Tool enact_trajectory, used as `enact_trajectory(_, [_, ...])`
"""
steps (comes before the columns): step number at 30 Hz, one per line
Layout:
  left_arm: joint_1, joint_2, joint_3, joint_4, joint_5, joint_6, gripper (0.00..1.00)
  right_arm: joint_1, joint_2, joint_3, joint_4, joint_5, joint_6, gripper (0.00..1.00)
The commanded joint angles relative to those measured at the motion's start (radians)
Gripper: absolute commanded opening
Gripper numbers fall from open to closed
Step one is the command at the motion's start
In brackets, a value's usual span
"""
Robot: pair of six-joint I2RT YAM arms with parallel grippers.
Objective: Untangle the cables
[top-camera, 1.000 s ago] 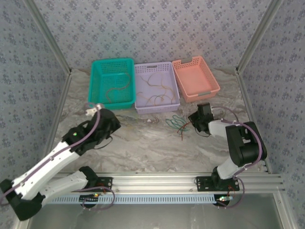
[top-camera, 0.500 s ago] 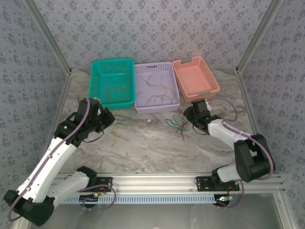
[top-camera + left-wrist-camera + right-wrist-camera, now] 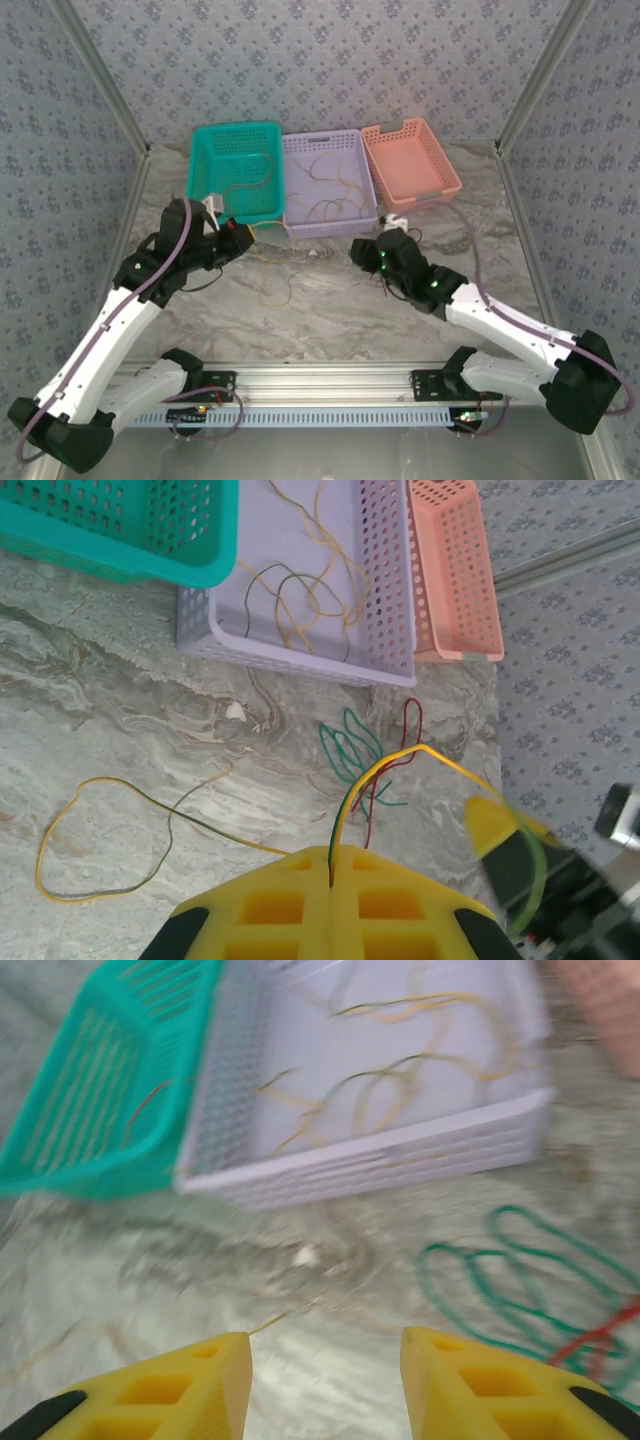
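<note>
My left gripper (image 3: 332,868) is shut on a yellow-and-green cable (image 3: 395,760) that arches up from its jaws and bends down to the right. The same cable trails back in a loose loop (image 3: 95,825) on the marble table. A green cable (image 3: 348,745) and a red cable (image 3: 410,720) lie tangled in front of the lilac basket. My right gripper (image 3: 325,1360) hovers open just left of the green cable (image 3: 520,1275), with nothing between its fingers. From above, the left gripper (image 3: 240,232) and right gripper (image 3: 360,250) face each other.
Three baskets stand along the back: teal (image 3: 200,160), lilac (image 3: 292,222) with several thin wires in it, and orange (image 3: 440,190). The lilac basket's front wall (image 3: 400,1150) is close ahead of the right gripper. Metal frame posts bound both sides.
The right gripper opened and swung left over the green and red cables. The left arm rose and moved back toward the baskets, drawing the yellow-and-green cable out.
</note>
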Motion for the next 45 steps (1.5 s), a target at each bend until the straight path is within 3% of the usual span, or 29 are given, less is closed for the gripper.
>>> enact_trajectory(1, [0.003, 0.013, 0.076, 0.031, 0.029, 0.003, 0.0, 0.126, 0.059, -0.068, 0.182, -0.015, -0.155, 0.46])
enact_trajectory(6, [0.002, 0.03, 0.139, 0.016, 0.039, -0.011, 0.0, 0.218, 0.242, -0.082, 0.304, 0.034, -0.027, 0.49])
enact_trajectory(9, [0.003, 0.027, 0.158, 0.005, 0.034, -0.011, 0.0, 0.225, 0.338, -0.025, 0.19, 0.154, 0.199, 0.55])
enact_trajectory(15, [0.003, 0.009, 0.137, 0.009, 0.04, -0.022, 0.0, 0.255, 0.452, 0.043, 0.106, 0.175, 0.566, 0.56])
enact_trajectory(21, [0.004, 0.01, 0.135, 0.011, 0.038, -0.018, 0.0, 0.347, 0.511, 0.156, 0.039, 0.279, 0.269, 0.51])
enact_trajectory(24, [0.004, 0.023, 0.15, 0.006, 0.04, -0.012, 0.0, 0.337, 0.523, 0.1, 0.15, 0.173, 0.039, 0.48])
enact_trajectory(27, [0.005, 0.034, 0.158, 0.007, 0.043, -0.01, 0.0, 0.318, 0.528, 0.075, 0.153, 0.074, -0.12, 0.49])
enact_trajectory(30, [0.004, 0.047, 0.161, 0.011, 0.047, -0.011, 0.0, 0.299, 0.534, 0.077, 0.115, -0.01, -0.214, 0.52])
enact_trajectory(39, [0.004, 0.059, 0.163, 0.016, 0.049, -0.011, 0.0, 0.251, 0.636, 0.183, -0.075, -0.007, -0.304, 0.54])
enact_trajectory(43, [0.004, 0.06, 0.166, 0.018, 0.047, -0.013, 0.0, 0.241, 0.683, 0.202, -0.081, -0.025, -0.305, 0.35])
enact_trajectory(45, [0.004, 0.066, 0.17, 0.024, 0.046, -0.014, 0.0, 0.252, 0.689, 0.205, -0.082, -0.003, -0.306, 0.17])
